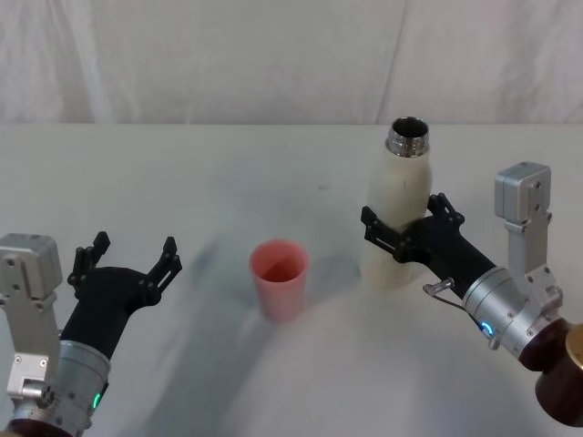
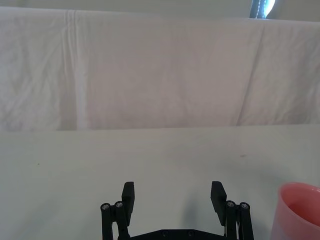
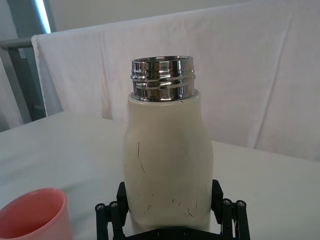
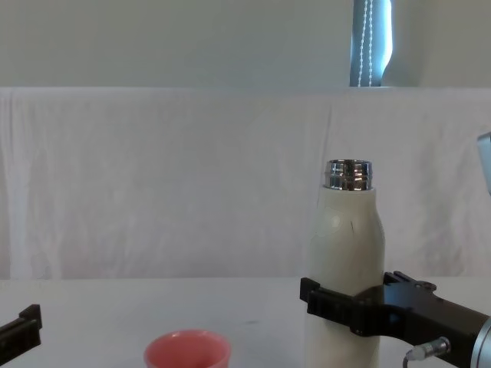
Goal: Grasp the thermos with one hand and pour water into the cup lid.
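So the thermos is standing upright on the white bench, and it's the easy landmark here. It's a tall cream-white bottle with rounded shoulders, a few thin dark scuffs and streaks on the body, and a shiny chrome threaded neck with no cap on, so the mouth is open at the top. The right claw is wrapped around the lower part of the thermos, one black finger on each side but still fully open, so it's not clamped on it; the right wrist view shows the same thing, with fingers on both sides of the bottle low down. The thermos bottom looks to be on the bench as far as I can tell, though the chest view cuts off there. The cup lid sits to the left of the thermos and a bit closer to the robot, near it but not touching. It's a small salmon-pink round cup with a thick rim, upright, way shorter than the bottle. The left claw is farther left of the thermos, beyond the cup lid, fingers spread apart and holding nothing, hovering low over the bench.
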Available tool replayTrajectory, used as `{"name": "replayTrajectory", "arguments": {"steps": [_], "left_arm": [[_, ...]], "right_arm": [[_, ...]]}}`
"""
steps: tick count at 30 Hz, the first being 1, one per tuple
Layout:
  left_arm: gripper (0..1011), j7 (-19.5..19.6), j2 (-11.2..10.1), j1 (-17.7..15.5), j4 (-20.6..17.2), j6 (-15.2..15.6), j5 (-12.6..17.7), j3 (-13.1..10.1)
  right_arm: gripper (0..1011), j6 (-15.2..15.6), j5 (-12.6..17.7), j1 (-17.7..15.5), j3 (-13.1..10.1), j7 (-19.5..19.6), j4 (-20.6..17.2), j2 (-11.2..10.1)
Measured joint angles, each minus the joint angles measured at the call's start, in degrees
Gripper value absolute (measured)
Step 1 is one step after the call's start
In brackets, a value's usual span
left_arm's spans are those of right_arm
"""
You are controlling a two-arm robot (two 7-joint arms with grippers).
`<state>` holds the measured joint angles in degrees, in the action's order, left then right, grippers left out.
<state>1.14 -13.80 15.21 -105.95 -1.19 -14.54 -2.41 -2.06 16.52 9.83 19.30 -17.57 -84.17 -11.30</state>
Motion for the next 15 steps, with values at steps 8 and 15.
{"name": "replayTrajectory", "arguments": {"steps": [8,15], "left_arm": [[1001,0.0,0.0,0.0,0.0,0.0,0.0,0.0],[1001,0.0,0.0,0.0,0.0,0.0,0.0,0.0]], "right_arm": [[1000,0.0,-0.1,-0.1,0.1,-0.2,-0.3,-0.4],[1000,0.1,0.0,-0.3,0.0,-0.2,-0.9,-0.7]]}}
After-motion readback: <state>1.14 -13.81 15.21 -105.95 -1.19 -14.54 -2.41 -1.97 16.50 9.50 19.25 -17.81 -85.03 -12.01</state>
